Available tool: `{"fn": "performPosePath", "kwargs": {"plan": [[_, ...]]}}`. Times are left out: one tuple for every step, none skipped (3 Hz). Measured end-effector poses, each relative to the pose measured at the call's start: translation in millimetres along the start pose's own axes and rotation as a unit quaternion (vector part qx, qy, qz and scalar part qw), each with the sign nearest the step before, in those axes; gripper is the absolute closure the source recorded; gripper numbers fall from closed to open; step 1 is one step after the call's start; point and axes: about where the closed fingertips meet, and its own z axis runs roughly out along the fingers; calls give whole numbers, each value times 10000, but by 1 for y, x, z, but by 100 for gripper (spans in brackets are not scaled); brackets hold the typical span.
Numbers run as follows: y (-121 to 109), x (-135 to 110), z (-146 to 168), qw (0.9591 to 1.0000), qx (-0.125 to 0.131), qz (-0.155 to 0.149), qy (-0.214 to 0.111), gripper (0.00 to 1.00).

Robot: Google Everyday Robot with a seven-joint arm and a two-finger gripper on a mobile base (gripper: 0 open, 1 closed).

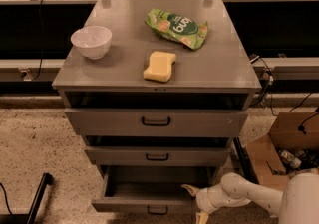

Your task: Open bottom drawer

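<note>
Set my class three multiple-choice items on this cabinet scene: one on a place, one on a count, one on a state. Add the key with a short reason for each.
1. Where does the yellow sponge lie?
A) on the floor
B) on top of the cabinet
C) inside a drawer

2. How many drawers does the cabinet have?
A) two
B) five
C) three

3. The bottom drawer is:
A) pulled out
B) fully shut
C) lifted out onto the floor

Key:
1 B: the sponge rests on the grey top, near its front edge.
2 C: three drawer fronts, each with a handle, are stacked one above the other.
3 A: the drawer's inside shows from above, and the gripper is at its right front corner.
</note>
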Motion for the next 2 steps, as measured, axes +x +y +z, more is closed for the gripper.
{"fn": "performPosePath", "kwargs": {"plan": [[-6,-9,-13,9999,-113,-92,-66,0],[-20,-20,-37,9999,-109,-112,-6,4]]}}
